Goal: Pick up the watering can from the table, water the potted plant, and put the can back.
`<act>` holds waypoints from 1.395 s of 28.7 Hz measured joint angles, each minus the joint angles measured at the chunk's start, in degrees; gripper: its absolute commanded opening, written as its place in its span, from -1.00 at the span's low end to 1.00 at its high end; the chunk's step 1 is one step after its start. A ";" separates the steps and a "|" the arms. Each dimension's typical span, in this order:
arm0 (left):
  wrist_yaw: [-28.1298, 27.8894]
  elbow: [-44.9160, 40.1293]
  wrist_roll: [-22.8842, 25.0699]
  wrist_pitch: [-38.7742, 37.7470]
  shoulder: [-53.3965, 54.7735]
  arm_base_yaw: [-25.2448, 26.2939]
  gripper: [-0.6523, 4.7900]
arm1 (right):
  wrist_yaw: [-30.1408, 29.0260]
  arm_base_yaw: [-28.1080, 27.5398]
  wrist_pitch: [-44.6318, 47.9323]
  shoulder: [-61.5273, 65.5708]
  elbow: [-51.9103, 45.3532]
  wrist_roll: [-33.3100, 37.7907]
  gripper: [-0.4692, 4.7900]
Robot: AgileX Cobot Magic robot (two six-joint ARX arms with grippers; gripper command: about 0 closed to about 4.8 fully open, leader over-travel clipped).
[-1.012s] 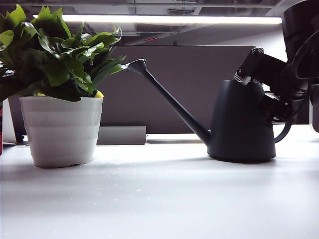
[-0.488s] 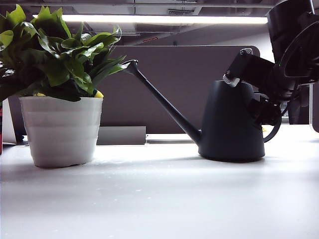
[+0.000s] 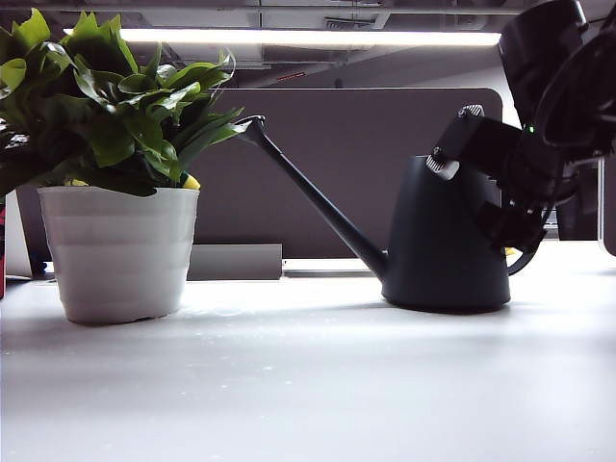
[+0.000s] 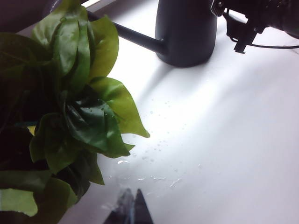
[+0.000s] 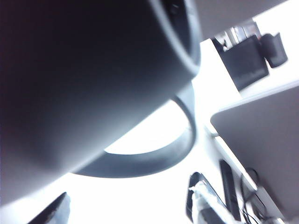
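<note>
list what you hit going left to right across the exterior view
potted plant → watering can, spout tip towards the leaves → right gripper at the can's handle side. The left gripper isn't in this view.

Office: grey partition (image 3: 366, 164), ceiling strip light (image 3: 308, 37).

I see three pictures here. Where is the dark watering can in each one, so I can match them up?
Exterior view: the watering can stands on the table, right of centre, spout toward the potted plant.
Left wrist view: top centre, beyond the plant's leaves.
Right wrist view: its body and loop handle fill the frame, very close.
Shared landmark: the can's handle.
</note>
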 measured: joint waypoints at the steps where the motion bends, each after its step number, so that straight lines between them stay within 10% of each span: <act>1: 0.00 0.00 0.00 0.00 -0.02 0.00 -0.78 | 0.57 0.44 -1.38 -0.87 0.00 0.39 -0.04; 3: 0.00 0.00 0.00 0.00 -0.07 0.00 -0.78 | 0.83 1.40 -5.38 -3.76 0.00 2.69 -0.53; 7: 0.02 0.00 0.00 0.02 -0.74 0.00 -0.78 | -1.66 2.86 -13.42 -10.25 0.00 10.08 -0.85; 18: 5.66 0.00 -4.85 2.23 -11.87 0.00 -0.78 | -18.71 4.92 -32.74 -37.38 0.00 34.60 -0.84; 35: 10.80 -5.40 -6.67 -8.11 -31.65 -0.02 -0.78 | -25.05 4.83 -60.19 -85.72 -4.02 38.01 -0.84; 40: 12.74 -20.24 -12.04 6.69 -33.81 0.00 -0.78 | -29.86 4.83 -61.55 -92.89 -14.97 40.89 -0.84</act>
